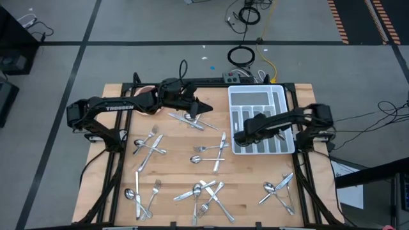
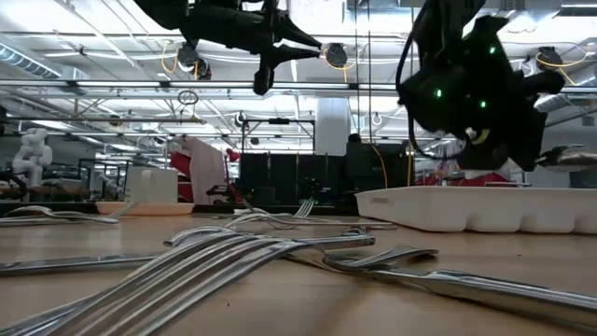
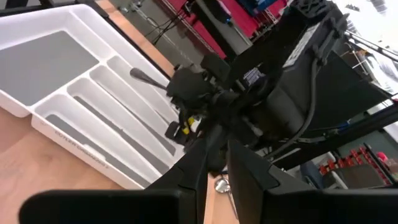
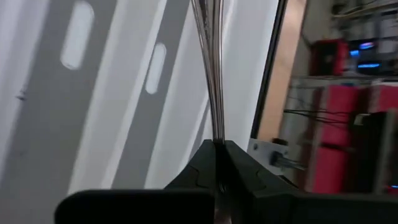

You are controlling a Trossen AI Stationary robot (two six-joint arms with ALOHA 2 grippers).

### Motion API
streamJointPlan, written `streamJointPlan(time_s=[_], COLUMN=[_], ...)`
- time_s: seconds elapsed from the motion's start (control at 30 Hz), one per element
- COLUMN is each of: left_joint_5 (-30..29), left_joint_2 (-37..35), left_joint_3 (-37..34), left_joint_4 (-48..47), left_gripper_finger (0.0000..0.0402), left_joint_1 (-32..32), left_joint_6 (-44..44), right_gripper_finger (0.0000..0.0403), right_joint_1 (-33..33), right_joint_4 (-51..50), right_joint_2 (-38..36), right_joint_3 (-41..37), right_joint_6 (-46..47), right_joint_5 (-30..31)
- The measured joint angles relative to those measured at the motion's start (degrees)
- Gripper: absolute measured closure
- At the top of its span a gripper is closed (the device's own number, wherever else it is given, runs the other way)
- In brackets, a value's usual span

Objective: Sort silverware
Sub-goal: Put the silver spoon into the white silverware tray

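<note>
The white plastic compartmented tray (image 1: pixel 259 96) sits at the far right of the light wooden counter (image 1: pixel 172 172), and everything else is placed from it here. The right gripper (image 1: pixel 238 137) hangs over the tray's near left corner, its dark jaws clenched on a slender shiny metal utensil handle (image 4: pixel 211 74) — which kind of piece it is cannot be told — that runs out along the tray's long white slots. In the low view this gripper shows as a dark bulk with green lights above the tray's rim.

The left gripper (image 1: pixel 208 107) is raised just left of the tray, pointing toward it. Its jaws stand nearly together; a small shiny rounded bit shows just below the tips in the left wrist view, but whether they grasp anything I cannot tell.

The rest of the silverware (image 1: pixel 208 191) — shiny silver forks, spoons and knives — lies scattered in small crossed heaps on the counter, to the left of the tray and on its near side, with one cluster (image 1: pixel 279 188) just near the tray's front edge.
</note>
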Motion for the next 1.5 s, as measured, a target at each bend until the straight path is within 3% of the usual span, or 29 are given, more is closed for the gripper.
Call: streamJointPlan(time_s=[0.1,0.2,0.3,0.43,0.5,0.57,0.7,0.8,0.87,0.93,1.1,1.23,1.5], left_joint_5=[0.1,1.3,2.7,4.5,5.5,6.4,6.5,6.6,7.2,7.8,7.8,7.8,8.3], left_joint_2=[0.0,0.0,0.0,0.0,0.0,-0.2,-1.0,-1.6,-2.2,-2.9,-3.9,-4.1,-4.1], left_joint_3=[0.0,0.0,0.0,0.0,0.0,0.0,0.0,0.0,0.0,0.0,0.0,0.0,0.0], left_joint_4=[-1.2,-2.6,-3.2,-3.1,-3.2,-3.4,-3.3,-3.2,-3.2,-3.0,-3.4,-3.2,-3.7], left_gripper_finger=[0.0337,0.0337,0.0337,0.0337,0.0337,0.0337,0.0337,0.0337,0.0337,0.0336,0.0336,0.0336,0.0336], left_joint_1=[0.0,0.0,-0.1,-0.1,-0.1,-0.1,-0.3,-0.3,-0.3,-0.3,-0.3,-0.3,-0.3], left_joint_6=[0.0,0.1,1.1,2.3,3.4,3.5,4.1,4.3,4.7,5.8,5.9,6.0,6.0], right_gripper_finger=[0.0403,0.0403,0.0403,0.0403,0.0403,0.0403,0.0403,0.0403,0.0403,0.0403,0.0403,0.0403,0.0403], right_joint_1=[1.1,4.9,8.5,13.4,15.1,15.8,19.0,23.0,26.4,30.1,36.6,39.3,37.9], right_joint_4=[0.0,0.0,0.5,8.1,12.9,15.0,14.7,14.5,14.6,15.9,22.0,37.2,43.2], right_joint_2=[1.8,0.5,-1.9,-4.6,-5.6,-6.6,-7.7,-7.8,-7.8,-7.8,-8.4,-11.1,-11.4], right_joint_3=[0.4,1.9,3.1,2.7,2.2,1.4,-1.2,-1.9,-1.9,-1.6,2.8,4.2,0.2], right_joint_6=[0.1,2.8,2.3,-11.7,-14.5,-11.3,4.5,8.1,6.4,-0.6,-24.9,-38.6,-37.0], right_joint_5=[1.4,11.2,26.5,53.1,63.4,66.2,66.4,66.6,65.3,59.7,28.1,10.9,-9.7])
